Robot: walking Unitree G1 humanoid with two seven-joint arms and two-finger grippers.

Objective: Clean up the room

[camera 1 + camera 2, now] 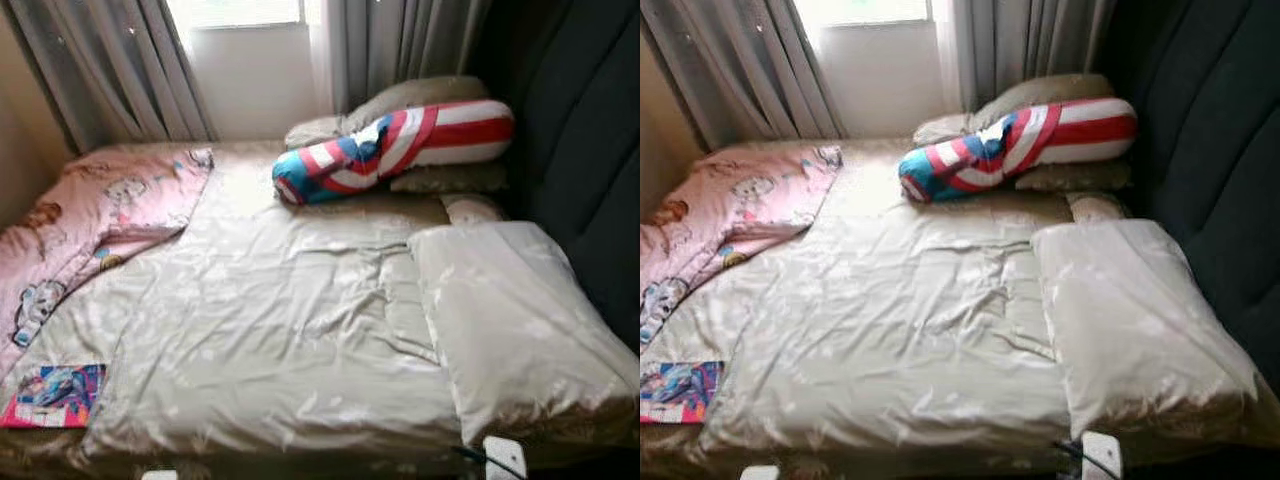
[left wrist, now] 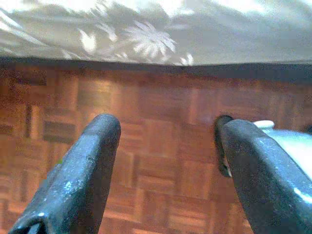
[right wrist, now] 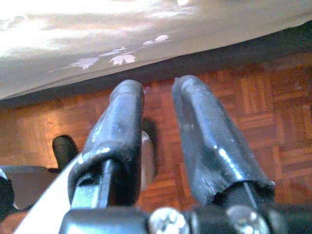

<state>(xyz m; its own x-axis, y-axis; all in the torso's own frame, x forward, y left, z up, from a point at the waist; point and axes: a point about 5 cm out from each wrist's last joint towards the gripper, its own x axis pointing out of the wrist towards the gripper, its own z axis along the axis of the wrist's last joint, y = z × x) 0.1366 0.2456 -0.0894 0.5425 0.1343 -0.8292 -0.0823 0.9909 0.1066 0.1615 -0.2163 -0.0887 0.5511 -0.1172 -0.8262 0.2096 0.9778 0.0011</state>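
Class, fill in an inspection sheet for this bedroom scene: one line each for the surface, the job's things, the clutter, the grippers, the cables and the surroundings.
Surface: bed covered by a wrinkled cream quilt.
Job's things: pink cartoon blanket bunched on the robot's left side; striped bolster lying across stacked pillows; cream pillow on the right.
Clutter: colourful book at the near left corner of the bed.
Grippers: left gripper open above the parquet floor; right gripper slightly parted, holding nothing, low by the bed edge.
Cables: a black cable by the near edge of the bed, on the right.
Surroundings: grey curtains, bright window, dark padded headboard on the right.
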